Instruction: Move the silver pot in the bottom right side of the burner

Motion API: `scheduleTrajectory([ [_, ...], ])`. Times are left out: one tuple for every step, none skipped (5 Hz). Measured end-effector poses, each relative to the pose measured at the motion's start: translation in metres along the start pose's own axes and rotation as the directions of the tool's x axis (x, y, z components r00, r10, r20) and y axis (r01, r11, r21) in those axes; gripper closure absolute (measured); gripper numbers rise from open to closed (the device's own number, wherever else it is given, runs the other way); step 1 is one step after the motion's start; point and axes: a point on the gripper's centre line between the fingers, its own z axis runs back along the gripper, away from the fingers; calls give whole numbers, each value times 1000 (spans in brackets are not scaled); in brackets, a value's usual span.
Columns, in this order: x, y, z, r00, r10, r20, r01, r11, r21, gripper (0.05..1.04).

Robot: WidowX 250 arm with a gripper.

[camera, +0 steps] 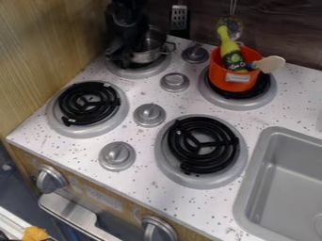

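A silver pot (146, 52) sits at the burner (140, 72) in the upper left of the camera view, at the rear of a white, dark-speckled tabletop (148, 183). The metal is shiny, with pale highlights along its rounded side and a darker interior, and a thin looped handle (170, 47) juts from the right side. The left side of the pot is partly hidden behind the black robot hand (119, 52), which hangs down from the top edge over the same burner. The hand overlaps the pot in the view; how wide it stands, and whether it grips or touches the metal, cannot be told against the dark shapes there.

At lower right, the front burner (202, 145) shows its black coil within a broad gray ring, beside a gray sink (253, 188). A second front burner (89, 103), also with a black coil, lies at left. On the rear right burner (266, 96) stands an orange pot (231, 77) containing a green bottle (231, 52) and a utensil with a pale, rounded end (271, 64). Gray knobs (149, 115) dot the surface between the burners, and a slotted spatula (179, 19) hangs against the dark wall behind.
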Motion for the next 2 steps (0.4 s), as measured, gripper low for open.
scheduleTrajectory([
  [-1, -1, 0, 999, -43, -13, 43, 999, -11, 903],
  [-8, 1, 2, 995, -100, -29, 99, 994, -43, 1000],
])
